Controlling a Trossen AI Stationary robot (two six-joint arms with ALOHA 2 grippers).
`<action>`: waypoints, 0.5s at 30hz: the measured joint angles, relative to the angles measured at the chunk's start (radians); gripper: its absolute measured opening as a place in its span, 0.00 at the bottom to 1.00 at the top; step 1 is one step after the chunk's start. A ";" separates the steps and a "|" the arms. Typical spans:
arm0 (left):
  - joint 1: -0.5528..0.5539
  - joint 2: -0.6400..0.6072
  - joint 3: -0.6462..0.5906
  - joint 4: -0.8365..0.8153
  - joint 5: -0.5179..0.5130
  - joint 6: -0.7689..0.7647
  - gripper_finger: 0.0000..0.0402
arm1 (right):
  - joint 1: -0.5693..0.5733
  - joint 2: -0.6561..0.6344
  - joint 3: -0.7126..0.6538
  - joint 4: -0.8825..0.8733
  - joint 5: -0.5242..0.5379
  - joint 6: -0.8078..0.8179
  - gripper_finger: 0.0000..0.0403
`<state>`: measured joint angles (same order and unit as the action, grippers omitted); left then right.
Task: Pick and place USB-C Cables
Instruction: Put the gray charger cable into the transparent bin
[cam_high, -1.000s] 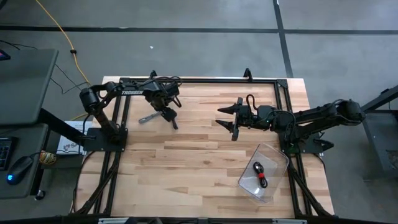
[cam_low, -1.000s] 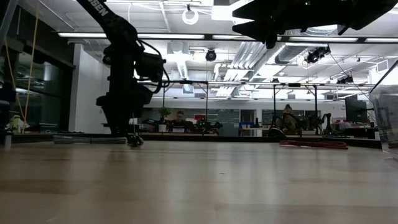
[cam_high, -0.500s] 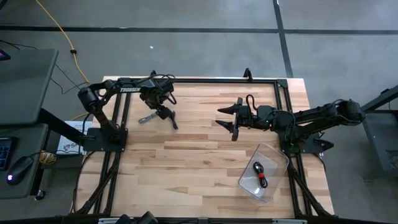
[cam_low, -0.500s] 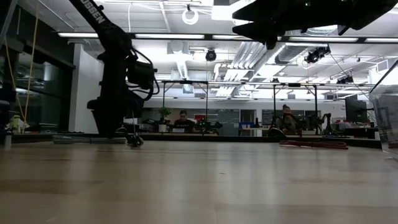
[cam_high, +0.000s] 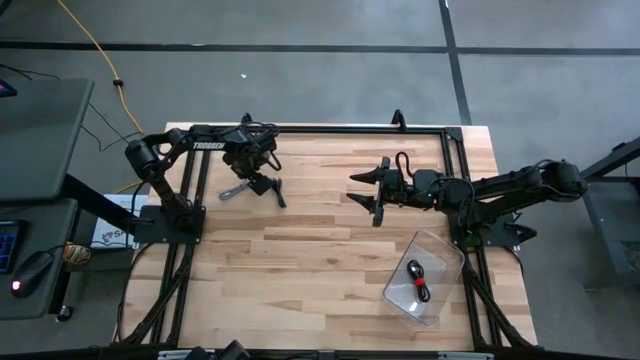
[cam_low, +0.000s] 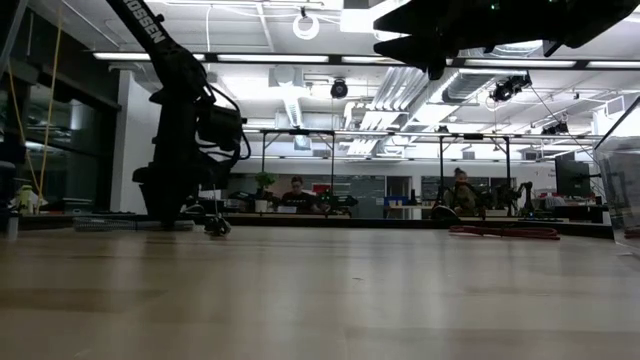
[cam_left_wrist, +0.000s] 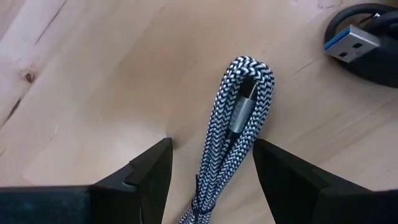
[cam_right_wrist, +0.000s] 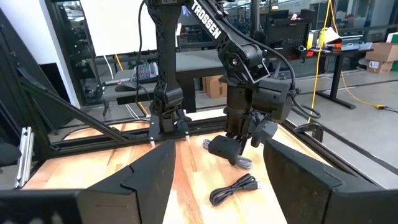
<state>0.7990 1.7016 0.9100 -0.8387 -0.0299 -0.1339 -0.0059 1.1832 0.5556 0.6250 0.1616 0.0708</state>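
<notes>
The silver-grey braided cable (cam_left_wrist: 239, 118) lies bundled on the wood, far-left on the table (cam_high: 235, 190). My left gripper (cam_left_wrist: 211, 155) is open and low over it, one finger on each side, with a gap showing at both. The black cable (cam_left_wrist: 364, 37) with its blue plug lies just beside it (cam_high: 279, 197). The black-and-red cable (cam_high: 417, 281) lies in the clear container (cam_high: 440, 242). My right gripper (cam_high: 372, 191) is open and hovers above the table's middle right. The pinkish-red cable lies on the table, off toward the right.
The clear container stands near the table's right near corner. A black frame (cam_high: 320, 128) runs along the far edge and both sides. In the right wrist view, the left arm (cam_right_wrist: 249, 81) stands over both cables. Bare wood lies between the arms and along the near edge.
My left gripper has moved a short way toward the table's left edge, coming over the silver-grey cable. The cables have stayed where they were, and my right arm has kept still.
</notes>
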 joint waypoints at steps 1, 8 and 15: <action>0.000 0.000 0.000 -0.001 0.000 0.006 0.51 | 0.000 0.000 0.000 0.000 0.000 0.000 0.59; -0.001 0.000 0.000 -0.001 -0.009 0.007 0.51 | 0.000 0.000 0.000 0.000 0.000 0.000 0.59; -0.001 0.000 0.000 -0.001 -0.033 0.006 0.51 | 0.000 0.000 0.000 0.000 0.000 0.000 0.59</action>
<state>0.7982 1.7016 0.9100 -0.8398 -0.0626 -0.1280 -0.0063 1.1832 0.5556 0.6247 0.1618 0.0711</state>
